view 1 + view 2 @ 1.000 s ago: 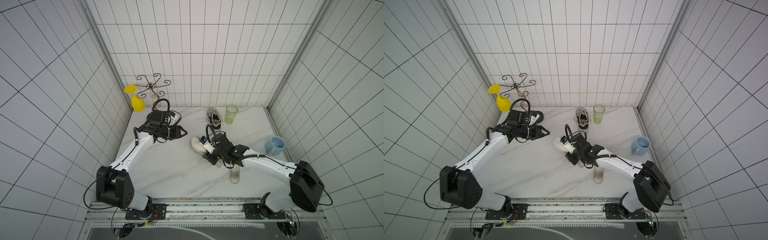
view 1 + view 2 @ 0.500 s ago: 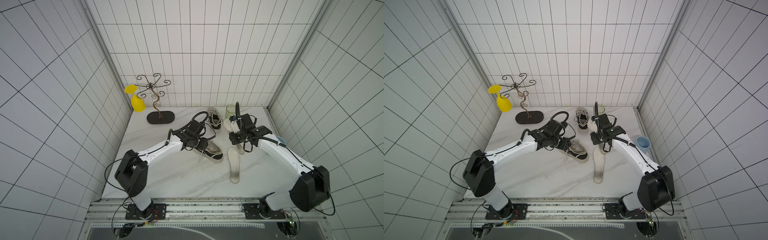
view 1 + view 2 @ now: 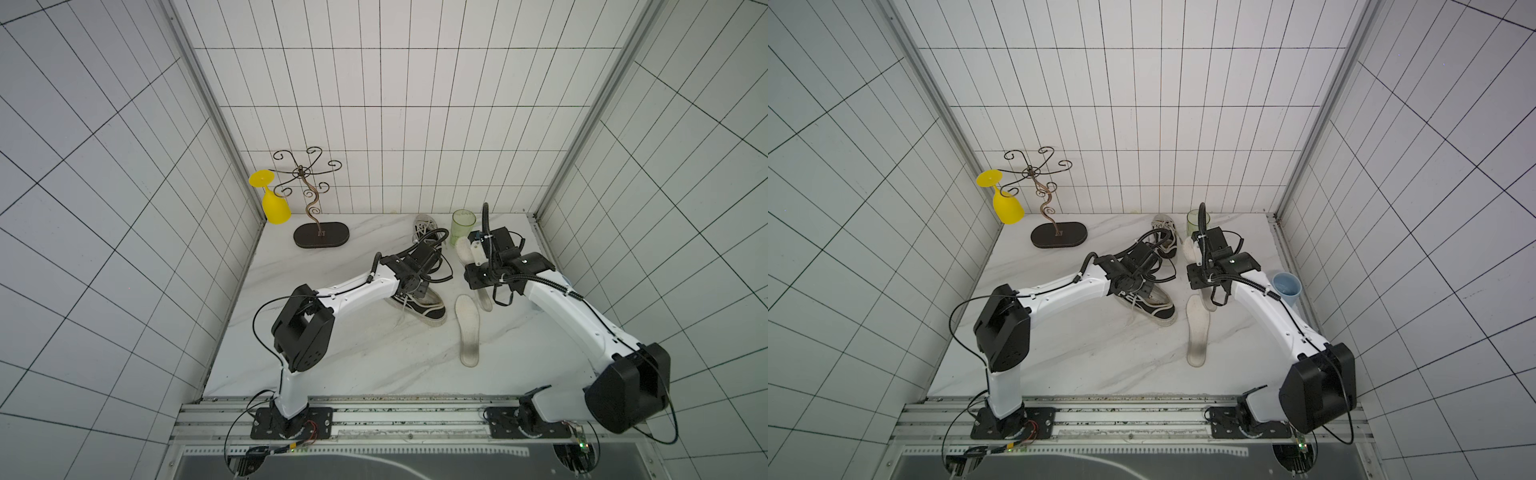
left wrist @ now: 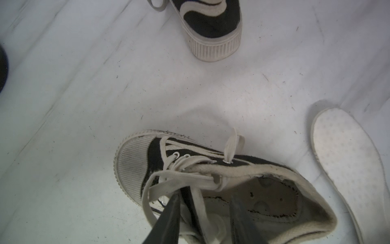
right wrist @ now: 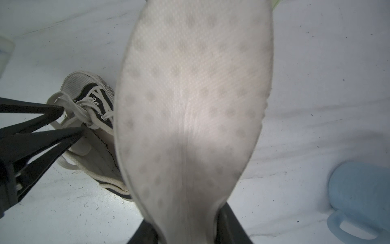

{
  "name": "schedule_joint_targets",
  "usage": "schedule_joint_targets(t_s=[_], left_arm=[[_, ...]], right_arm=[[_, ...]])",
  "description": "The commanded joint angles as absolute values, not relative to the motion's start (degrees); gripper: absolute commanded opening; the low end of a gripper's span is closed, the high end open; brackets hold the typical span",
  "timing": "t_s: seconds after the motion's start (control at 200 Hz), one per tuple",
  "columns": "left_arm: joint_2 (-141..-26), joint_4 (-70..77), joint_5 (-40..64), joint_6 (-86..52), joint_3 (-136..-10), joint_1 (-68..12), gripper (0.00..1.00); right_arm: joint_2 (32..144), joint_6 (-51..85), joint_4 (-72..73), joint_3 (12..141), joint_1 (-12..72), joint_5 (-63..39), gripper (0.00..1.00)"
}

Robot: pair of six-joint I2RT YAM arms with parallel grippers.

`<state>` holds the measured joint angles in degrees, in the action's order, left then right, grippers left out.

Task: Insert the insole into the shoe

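Right gripper (image 5: pixel 188 231) clamps insole (image 5: pixel 190 101), second insole (image 3: pixel 467 328) lies flat; left gripper (image 4: pixel 205 196) at shoe (image 4: pixel 130 160), hold unclear, second shoe (image 3: pixel 422 224) behind.

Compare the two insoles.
The held insole is pinched in the right claw; the loose insole lies flat on the table, untouched. The held insole is near the green cup; the loose insole is nearer the front rail. Both are white.

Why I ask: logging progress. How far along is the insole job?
Done: right claw grips an insole, lifted off the table. In hand: left claw straddles the shoe's tongue. Left: that insole is outside the shoe; another insole lies on the table.
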<state>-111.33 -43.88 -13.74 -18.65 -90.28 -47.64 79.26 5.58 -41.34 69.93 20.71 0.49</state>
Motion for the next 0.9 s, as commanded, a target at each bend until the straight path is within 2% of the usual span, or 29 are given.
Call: schedule_joint_targets(t_s=[0.0, 0.125, 0.275, 0.38, 0.645, 0.895], left_arm=[[-112.3, -46.9, -15.3, -18.2, -91.2, -47.7, 0.35], [-113.1, -47.4, -14.7, -18.4, -91.0, -47.7, 0.32], [-112.8, -45.8, -11.7, -17.8, -91.2, -47.4, 0.10], [-110.7, -44.5, -3.3, -17.1, -91.3, -45.4, 0.00], [-103.4, -33.1, 20.1, -13.6, -78.8, -37.3, 0.00], [-102.4, -30.0, 24.7, -8.3, -76.0, -35.5, 0.00]], right_arm=[[78.0, 6.5, -43.5, 69.4, 19.7, -0.3, 0.37], [78.3, 6.3, -43.8, 69.4, 19.6, -1.0, 0.36], [79.2, 3.4, -45.8, 69.8, 20.0, -7.0, 0.34], [80.2, 2.4, -48.9, 69.5, 22.2, -10.0, 0.33], [80.0, 5.0, -54.5, 65.2, 30.0, -14.9, 0.31], [85.9, 5.2, -58.2, 67.4, 34.3, -17.8, 0.31]])
